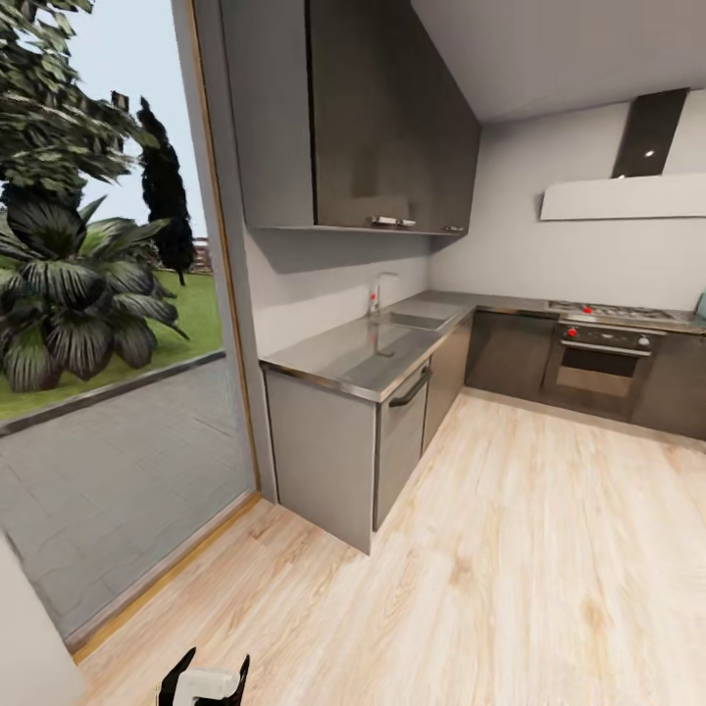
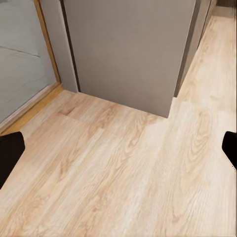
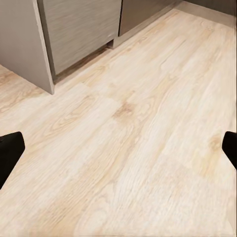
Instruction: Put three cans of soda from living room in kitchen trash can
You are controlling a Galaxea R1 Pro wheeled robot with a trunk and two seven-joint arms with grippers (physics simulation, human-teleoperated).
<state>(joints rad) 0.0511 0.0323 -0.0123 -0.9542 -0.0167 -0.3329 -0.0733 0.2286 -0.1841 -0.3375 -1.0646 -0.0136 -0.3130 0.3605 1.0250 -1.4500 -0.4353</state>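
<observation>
Left pincer point(image 2: 118, 153): fingers wide apart, nothing between, over bare wood floor point(image 2: 123, 177). Right pincer point(image 3: 118, 153): same, spread and empty. Likely carried low while driving. Kitchen: grey cabinets point(image 1: 338, 461) along wall, steel counter point(image 1: 373, 355) with sink point(image 1: 420, 318) and tap point(image 1: 378, 291). Cans, bin: nowhere visible here, so axis unknowable.

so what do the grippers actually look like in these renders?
Left gripper in the head view: two black fingers on a white block body. In both wrist views the fingertips are plain matte black, rounded, set wide apart. No cables or markings are visible.
</observation>
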